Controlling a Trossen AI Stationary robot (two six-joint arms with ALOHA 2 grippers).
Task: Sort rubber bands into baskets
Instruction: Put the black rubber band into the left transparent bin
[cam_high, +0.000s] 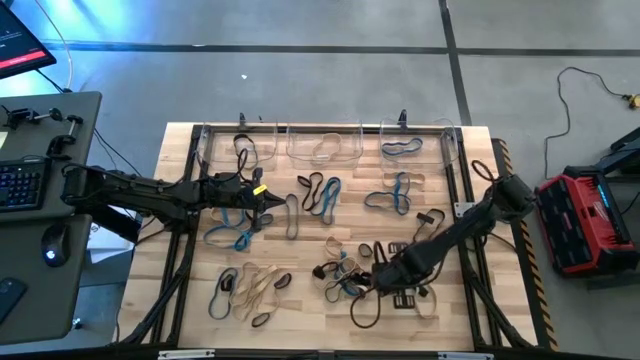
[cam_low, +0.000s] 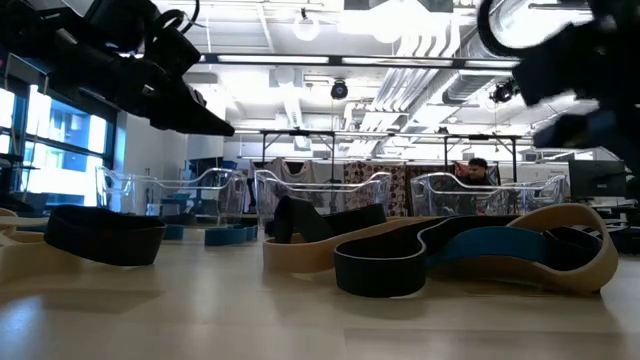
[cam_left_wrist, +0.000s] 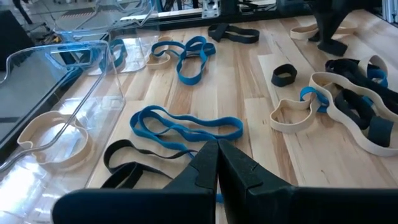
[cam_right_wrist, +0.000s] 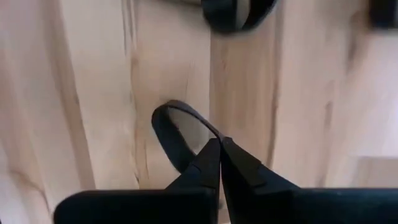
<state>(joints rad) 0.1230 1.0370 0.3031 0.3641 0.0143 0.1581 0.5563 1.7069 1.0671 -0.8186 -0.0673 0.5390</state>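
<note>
- Wooden table (cam_high: 180, 300) framed by dark rails; three clear baskets (cam_high: 325, 143) sit in a row along the far edge, with a bare strip of wood just in front of them.
- Rubber bands (cam_high: 250, 288) in black, tan and blue lie scattered over the middle and near half; little bare wood among the clusters near the right arm.
- Right gripper (cam_right_wrist: 219, 144) is low over the near-centre of the table, fingers pressed together on a thin black band (cam_right_wrist: 169, 134), pinching its loop at the tips.
- Left gripper (cam_left_wrist: 217, 149) hangs over the left-centre of the table, fingers closed with nothing between them; a blue band (cam_left_wrist: 186, 127) lies just ahead of it.
- Only the right wrist view shows the pinch; from overhead the arm hides it.
- The low view alone shows the room behind, a person (cam_low: 478, 170) there.
</note>
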